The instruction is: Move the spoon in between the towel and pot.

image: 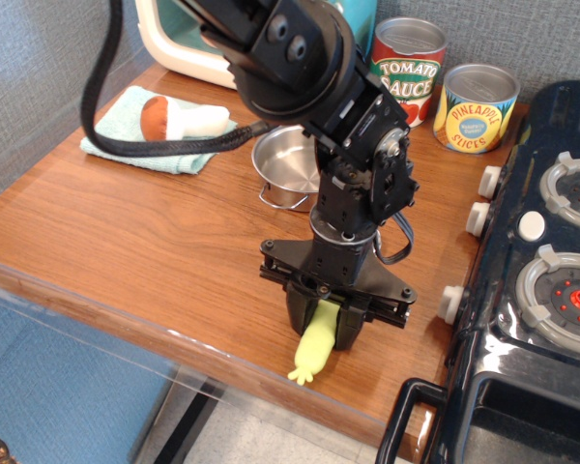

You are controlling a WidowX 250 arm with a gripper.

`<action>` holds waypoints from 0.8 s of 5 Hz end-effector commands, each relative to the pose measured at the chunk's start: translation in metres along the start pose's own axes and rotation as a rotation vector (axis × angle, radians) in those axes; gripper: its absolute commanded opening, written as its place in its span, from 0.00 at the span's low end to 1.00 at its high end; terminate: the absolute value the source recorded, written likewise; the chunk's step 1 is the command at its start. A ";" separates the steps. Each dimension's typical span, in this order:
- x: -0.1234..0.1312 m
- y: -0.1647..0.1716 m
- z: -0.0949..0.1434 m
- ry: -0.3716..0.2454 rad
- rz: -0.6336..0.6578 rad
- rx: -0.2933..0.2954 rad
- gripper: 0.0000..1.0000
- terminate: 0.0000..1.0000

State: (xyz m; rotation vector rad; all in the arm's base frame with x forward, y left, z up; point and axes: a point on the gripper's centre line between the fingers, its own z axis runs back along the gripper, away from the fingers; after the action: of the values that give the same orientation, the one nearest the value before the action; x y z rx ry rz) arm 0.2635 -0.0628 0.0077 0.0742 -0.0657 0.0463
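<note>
Gripper down at near edge of bench, jaws pinching the pale-yellow handle of the spoon from both sides. Handle lies on the wood, notched end poking out toward the front edge, just past the black fingers. Spoon bowl hidden under the wrist, cannot tell how it sits. Black arm comes in from upper left, cable looping off it across the back of the bench.

Pot sits behind the gripper, shiny steel, upright, one wire loop handle visible on its near side; right part covered by the arm. Towel to the left of the pot at the back left corner, light teal, flat, near the pot but apart from it. Toy mushroom lies on the towel, brown cap to the left, white stem to the right. Spoon is well apart from both towel and pot, at front of bench.

Tomato sauce can and pineapple slices can stand upright side by side at the back right, against the grey wall. Toy stove at right edge, black, white knobs on its left side, two grey burner rings on top. White and teal appliance at back left, mostly hidden by the arm.
</note>
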 end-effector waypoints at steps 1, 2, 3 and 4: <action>0.027 0.011 0.046 -0.093 -0.212 -0.006 0.00 0.00; 0.030 0.042 0.064 -0.122 -0.241 0.043 0.00 0.00; 0.023 0.079 0.070 -0.126 -0.232 0.063 0.00 0.00; 0.018 0.109 0.062 -0.101 -0.180 0.051 0.00 0.00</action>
State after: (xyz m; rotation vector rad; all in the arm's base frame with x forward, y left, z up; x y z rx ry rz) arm 0.2693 0.0450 0.0699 0.1241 -0.1258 -0.1280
